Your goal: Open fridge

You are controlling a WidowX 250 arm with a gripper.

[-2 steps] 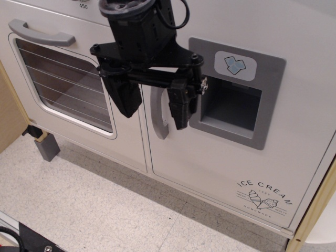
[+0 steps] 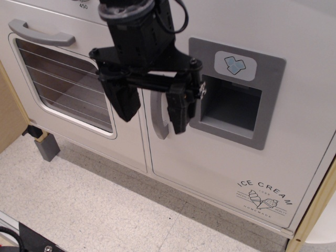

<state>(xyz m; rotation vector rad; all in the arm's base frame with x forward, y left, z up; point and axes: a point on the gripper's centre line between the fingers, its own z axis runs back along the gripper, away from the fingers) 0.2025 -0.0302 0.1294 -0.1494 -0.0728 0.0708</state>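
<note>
The white toy fridge door (image 2: 220, 173) fills the right of the view and looks shut. It has a grey recessed dispenser panel (image 2: 236, 100) with a blue ice-cube icon and an "ICE CREAM" print low on the right. Its vertical curved grey handle (image 2: 159, 116) sits at the door's left edge. My black gripper (image 2: 151, 111) is open, with one finger (image 2: 123, 100) left of the handle and the other finger (image 2: 180, 107) right of it. The handle's upper part is hidden behind the gripper. I cannot tell whether the fingers touch it.
The windowed oven door (image 2: 63, 84) with a horizontal grey handle (image 2: 39, 34) is on the left. A grey block foot (image 2: 47, 147) stands under it on the speckled floor (image 2: 105, 210). A wooden edge (image 2: 312, 215) runs along the right.
The gripper has shifted slightly left and down around the fridge handle. The fridge door has not moved.
</note>
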